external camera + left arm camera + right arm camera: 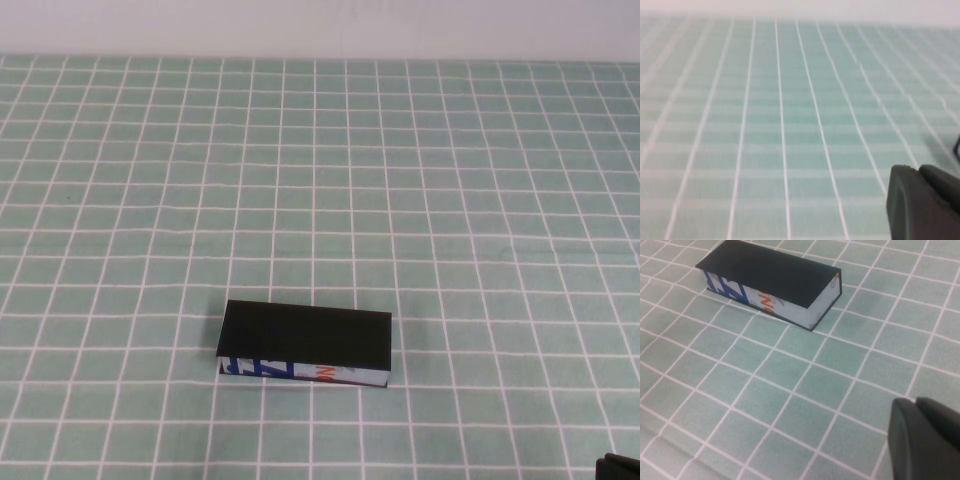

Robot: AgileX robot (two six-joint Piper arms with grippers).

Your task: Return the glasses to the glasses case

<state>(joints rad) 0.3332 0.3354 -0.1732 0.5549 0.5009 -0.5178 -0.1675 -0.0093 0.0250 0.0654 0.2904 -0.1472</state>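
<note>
The glasses case (305, 340) lies on the green checked cloth, a little left of centre and near the front. Its flat black lid is down, and the white front edge with blue and orange marks faces me. The right wrist view shows the glasses case (770, 280) from its front corner, closed. The glasses are out of view. My right gripper (917, 402) hovers above the cloth to the right of and nearer than the case, shut on nothing. My left gripper (917, 168) is shut and empty, with only bare cloth in front of it.
A green cloth with a white grid (450, 200) covers the whole table up to a pale wall at the back. A dark piece of my right arm (620, 467) shows at the front right corner of the high view.
</note>
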